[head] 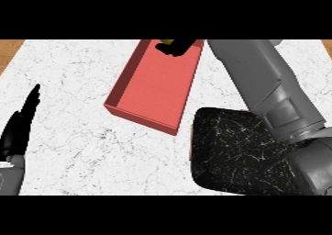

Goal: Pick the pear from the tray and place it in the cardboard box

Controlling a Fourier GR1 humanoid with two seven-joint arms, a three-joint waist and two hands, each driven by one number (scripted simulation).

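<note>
Head view of a white, grey-veined marble counter (80, 151). At centre lies a red, open-topped rectangular box (152, 87) with low walls, set at a slant, its near end toward the viewer. The right forearm (263, 78), grey, runs along the box's right side to the box's far end. There the black right hand (179, 47) hangs over the box's interior, its fingers curled round a small yellow-green pear (167, 42), of which only a patch shows between them. Whether the pear touches the box floor cannot be told. The rest of the box interior shows bare red floor. Just beside the box's near right corner lies a black, white-speckled tray (229, 151) with rounded corners, its right part hidden under the forearm. Well to the left of the box, at the view's edge, the black left hand (16, 133) rests with straight fingers pressed together, pointing up.
</note>
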